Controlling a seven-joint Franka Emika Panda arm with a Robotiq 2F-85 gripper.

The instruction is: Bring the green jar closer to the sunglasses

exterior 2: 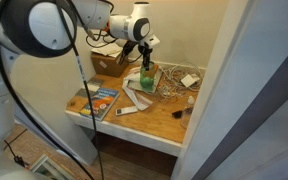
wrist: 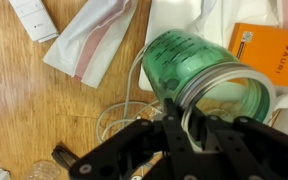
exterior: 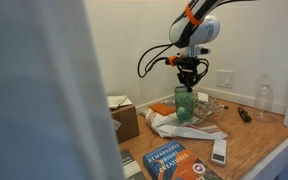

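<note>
Green jar (exterior: 184, 104): gripper (exterior: 187, 87) jaws closed on its rim; grasp apparently done. Sunglasses (exterior: 243, 114): well apart on the surface (exterior: 259, 136); carry and placement outstanding.

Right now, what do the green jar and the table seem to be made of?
The green jar: see-through green, glossy, with moulded ridges near the mouth; glass or clear plastic, cannot tell which. The table: wood, matte, with visible grain lines.

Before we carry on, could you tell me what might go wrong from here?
The claw seems to pinch only the rim of the green jar, which looks tilted in the wrist view, so it could slip or swing. The way to the sunglasses passes the cables, which the jar might snag.
</note>
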